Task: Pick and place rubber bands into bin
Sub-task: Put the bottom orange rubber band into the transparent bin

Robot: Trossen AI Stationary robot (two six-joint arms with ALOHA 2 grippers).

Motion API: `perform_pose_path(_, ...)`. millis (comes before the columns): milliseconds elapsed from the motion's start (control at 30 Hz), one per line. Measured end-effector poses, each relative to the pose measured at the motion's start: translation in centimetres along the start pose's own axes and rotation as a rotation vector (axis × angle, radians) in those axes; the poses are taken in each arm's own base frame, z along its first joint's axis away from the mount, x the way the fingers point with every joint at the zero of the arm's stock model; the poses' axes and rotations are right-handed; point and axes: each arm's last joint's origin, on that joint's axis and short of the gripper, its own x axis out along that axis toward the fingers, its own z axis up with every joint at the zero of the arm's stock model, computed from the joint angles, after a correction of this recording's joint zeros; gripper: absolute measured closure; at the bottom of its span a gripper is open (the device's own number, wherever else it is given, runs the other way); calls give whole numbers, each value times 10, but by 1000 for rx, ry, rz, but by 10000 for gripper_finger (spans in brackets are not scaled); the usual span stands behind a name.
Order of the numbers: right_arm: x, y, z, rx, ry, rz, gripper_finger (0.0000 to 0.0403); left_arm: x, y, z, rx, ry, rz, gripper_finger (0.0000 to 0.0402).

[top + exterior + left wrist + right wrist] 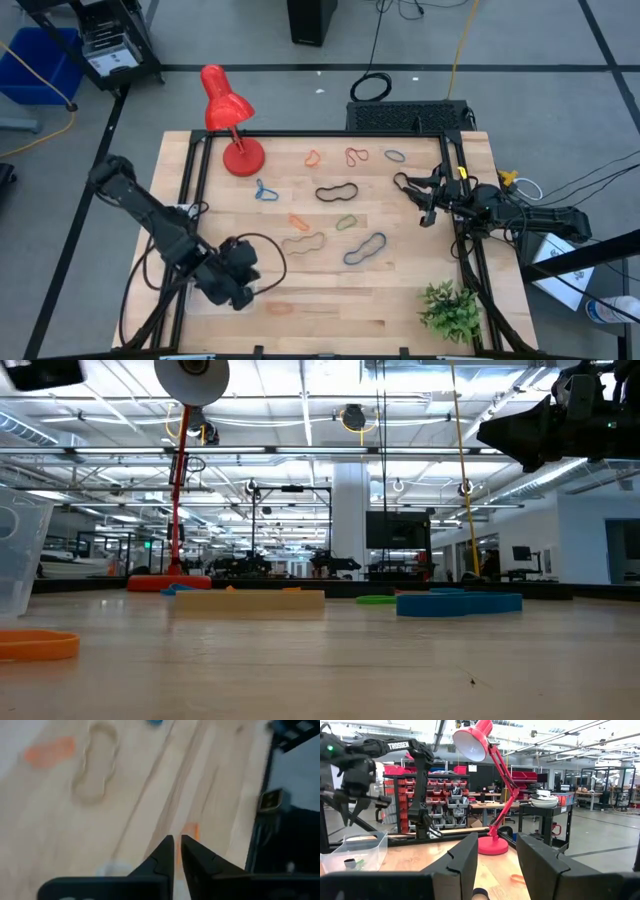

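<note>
From above we see a pale wooden table (330,240) on a grey floor, with a red desk lamp (228,118) at its far left and a small green plant (452,310) at its near right. The rubber bands (338,192) lie scattered across the middle of the boards. The bin (205,296), a clear tray, sits at the near left, and the left gripper (240,285) hangs at its right end. The right gripper (425,200) waits near the right edge, above the wood.

At table height we look into a bright hall of steel racks; orange, tan, green and blue bands lie flat on the boards, and a dark arm hangs at the upper right.

From the left wrist we see the two dark fingers (162,854) nearly together, a thin slit between them, nothing clamped, over wood with an orange band (191,832) just beyond.

From the right wrist its fingers (465,857) stand apart, empty, facing the lamp; the bin holds a few bands.
</note>
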Motion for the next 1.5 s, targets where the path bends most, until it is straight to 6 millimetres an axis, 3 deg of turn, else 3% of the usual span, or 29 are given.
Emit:
perform_pose_path(267,0,0,0,0,0,0,273,9,-1,27,148,-161,-24,285)
perform_pose_path(467,0,0,0,0,0,-1,273,15,6,42,179,-180,-21,198)
perform_pose_path(667,0,0,0,0,0,-1,273,18,11,48,209,-170,-14,156)
perform_pose_path(1033,0,0,0,0,0,0,273,67,8,55,396,-25,-84,151)
perform_pose_path(1200,0,0,0,0,0,0,273,85,-6,56,447,123,-34,153)
perform_pose_path(1500,0,0,-1,-2,7,0,273,117,-36,44,435,337,69,212)
